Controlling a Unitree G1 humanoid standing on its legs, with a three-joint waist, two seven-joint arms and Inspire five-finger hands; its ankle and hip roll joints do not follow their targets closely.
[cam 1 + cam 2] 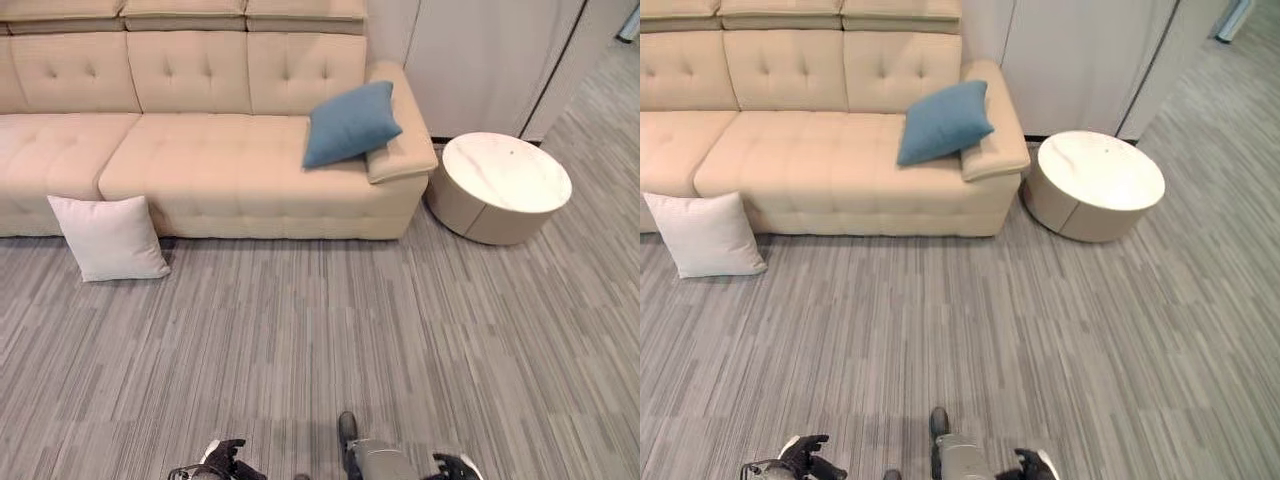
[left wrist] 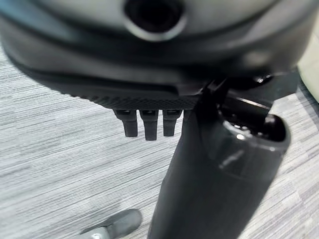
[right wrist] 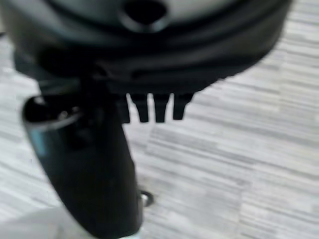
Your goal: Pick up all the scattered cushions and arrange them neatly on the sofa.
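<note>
Cushions you're after: blue cushion (image 1: 350,123) propped at the sofa's (image 1: 200,170) right-arm end, white cushion (image 1: 108,237) on the floor (image 1: 330,320) against its front edge, your left hand (image 2: 144,122) and right hand (image 3: 154,107) empty, fingers straight, apart.

I'm looking down into what reads as a lounge or living-room setup: a long beige tufted sofa (image 1: 200,140) stands on grey striped carpet (image 1: 350,330), with a round white low table (image 1: 500,185) just beside its armrest. A blue cushion (image 1: 350,122) leans on the sofa's armrest end, a white cushion (image 1: 110,237) stands propped against its front, and pale cabinet panels (image 1: 480,60) rise behind the table.
</note>
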